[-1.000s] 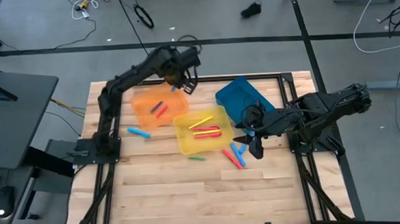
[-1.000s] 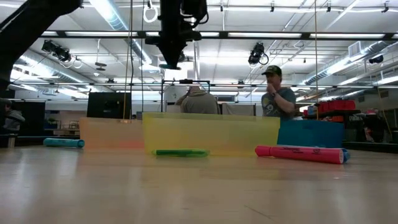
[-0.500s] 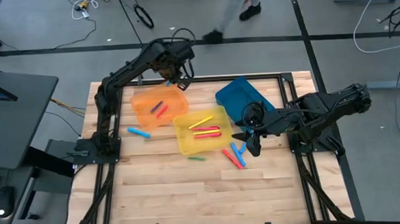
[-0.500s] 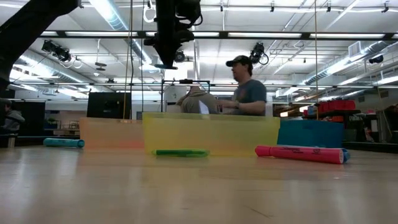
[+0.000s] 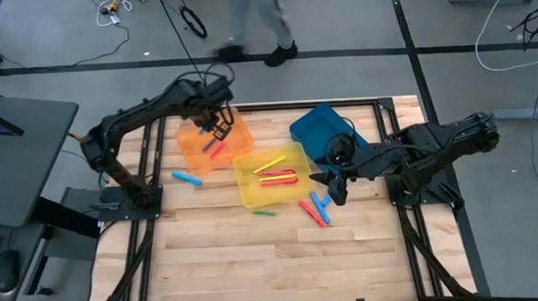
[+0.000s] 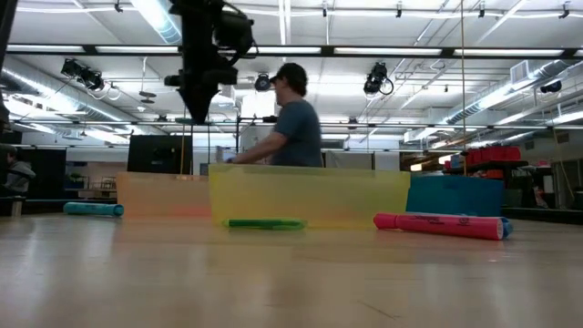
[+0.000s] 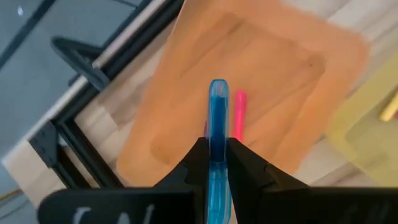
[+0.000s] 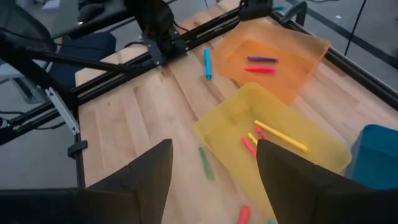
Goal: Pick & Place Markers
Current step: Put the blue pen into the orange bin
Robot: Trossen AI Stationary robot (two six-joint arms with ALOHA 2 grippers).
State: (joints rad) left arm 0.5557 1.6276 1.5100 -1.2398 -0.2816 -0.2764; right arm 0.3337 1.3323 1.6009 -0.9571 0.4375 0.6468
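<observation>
My left gripper (image 5: 215, 126) hangs above the orange bin (image 5: 195, 152), shut on a blue marker (image 7: 217, 106). In that bin lie a purple and a red marker (image 5: 213, 146). The yellow bin (image 5: 249, 194) holds yellow, red and pink markers (image 5: 276, 173). Loose on the table lie a blue marker (image 5: 186, 178), a green one (image 5: 266, 211) and a red-and-blue cluster (image 5: 314, 207). My right gripper (image 5: 334, 191) is open, just right of that cluster and above the table; its spread fingers show in the right wrist view (image 8: 213, 148). My left gripper pinches the blue marker between its two fingers, near the marker's rear part (image 7: 217, 149). The marker lies along the fingers and its front end (image 7: 218, 87) sticks out past the fingertips. It is lifted clear, pointing down at the orange bin's floor.
A blue bin (image 5: 328, 129) stands at the far right, close to my right arm. Black frame rails (image 5: 377, 103) edge the table. The near half of the wooden tabletop (image 5: 275, 261) is bare. A person (image 6: 291, 123) walks behind the far edge.
My left gripper has moved from beyond the orange bin's far right corner toward the table's left and near side, and now hangs over the bin. The person behind the table has walked from right to left.
</observation>
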